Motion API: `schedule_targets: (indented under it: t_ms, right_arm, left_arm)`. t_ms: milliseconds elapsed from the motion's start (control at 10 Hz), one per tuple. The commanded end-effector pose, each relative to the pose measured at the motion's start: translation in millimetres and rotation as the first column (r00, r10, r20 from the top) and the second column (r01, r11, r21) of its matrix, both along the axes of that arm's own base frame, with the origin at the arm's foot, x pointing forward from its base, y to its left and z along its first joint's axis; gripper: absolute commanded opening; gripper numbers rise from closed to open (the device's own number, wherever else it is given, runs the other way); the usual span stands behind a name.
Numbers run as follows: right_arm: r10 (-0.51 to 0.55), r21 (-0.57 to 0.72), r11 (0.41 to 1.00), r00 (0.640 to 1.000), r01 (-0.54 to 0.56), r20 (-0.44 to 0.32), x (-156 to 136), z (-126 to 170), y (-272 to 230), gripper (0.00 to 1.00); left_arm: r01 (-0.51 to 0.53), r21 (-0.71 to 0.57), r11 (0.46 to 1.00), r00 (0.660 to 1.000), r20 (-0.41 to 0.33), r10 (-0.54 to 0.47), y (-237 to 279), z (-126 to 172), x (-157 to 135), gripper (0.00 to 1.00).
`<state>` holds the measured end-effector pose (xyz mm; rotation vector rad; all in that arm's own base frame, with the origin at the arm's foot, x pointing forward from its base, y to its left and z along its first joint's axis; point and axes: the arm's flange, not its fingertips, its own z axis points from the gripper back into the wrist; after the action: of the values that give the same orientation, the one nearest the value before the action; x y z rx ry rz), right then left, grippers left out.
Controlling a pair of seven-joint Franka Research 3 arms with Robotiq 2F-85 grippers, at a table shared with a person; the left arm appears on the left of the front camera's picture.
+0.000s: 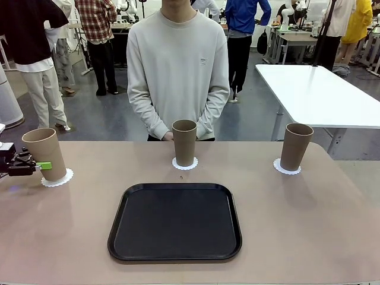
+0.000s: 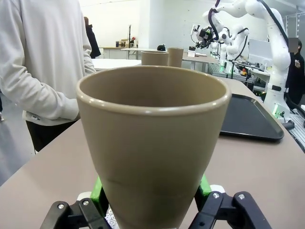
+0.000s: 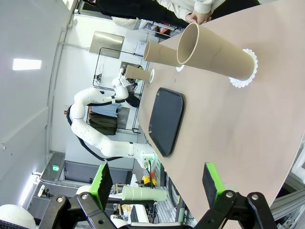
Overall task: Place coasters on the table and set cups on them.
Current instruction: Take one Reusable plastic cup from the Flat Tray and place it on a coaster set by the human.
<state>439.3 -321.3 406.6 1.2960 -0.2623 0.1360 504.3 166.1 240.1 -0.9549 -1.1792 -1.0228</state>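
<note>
Left gripper (image 1: 43, 165) sits at the table's (image 1: 309, 225) left edge, with its green pads (image 2: 97, 189) on either side of the lower part of the left cup (image 1: 44, 154). In the left wrist view the pads look pressed against the cup's sides, though I cannot tell for certain whether they squeeze it or just touch it. This cup stands upright on a coaster (image 1: 57, 177) near the far left corner of the table.

Right gripper (image 3: 155, 179) hangs off the table's right side with its fingers wide apart and nothing between them; its own view looks across the tabletop from beyond that edge.

A second cup (image 1: 184, 142) stands upright on its coaster (image 1: 184, 164) near the middle of the far edge, just in front of the person (image 1: 178, 65), who stands with hands together low behind it. A third cup (image 1: 295, 146) stands upright on a coaster (image 1: 287, 167) near the far right corner.

A black tray (image 1: 175, 221) lies flat in the middle of the table, towards the near edge, well apart from all three cups. A white table (image 1: 320, 95) stands behind, beyond the far right corner.
</note>
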Motion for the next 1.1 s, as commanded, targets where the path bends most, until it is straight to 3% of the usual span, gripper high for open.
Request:
schedule_targets:
  t_ms: [0, 600, 800, 1000]
  right_arm:
    - [-0.009, 0.001, 1.000, 1.000, 0.009, 0.006, 0.0, 0.8, 2.3, 1.00]
    - [-0.009, 0.001, 1.000, 1.000, 0.009, 0.006, 0.0, 0.8, 2.3, 1.00]
    - [-0.009, 0.001, 1.000, 1.000, 0.009, 0.006, 0.0, 0.8, 2.3, 1.00]
    - [-0.009, 0.001, 1.000, 1.000, 0.009, 0.006, 0.0, 0.8, 2.3, 1.00]
  left_arm:
    - [0.027, 0.010, 1.000, 0.999, 0.018, -0.027, 3.7, -1.2, 1.6, 0.85]
    - [0.032, 0.014, 0.999, 0.999, -0.010, -0.032, 5.9, -10.9, 7.2, 0.85]
    - [0.042, 0.016, 0.999, 0.999, -0.010, -0.042, 7.3, -10.6, 7.3, 1.00]
    - [0.051, 0.015, 0.999, 0.999, -0.012, -0.051, 6.7, -10.3, 7.1, 1.00]
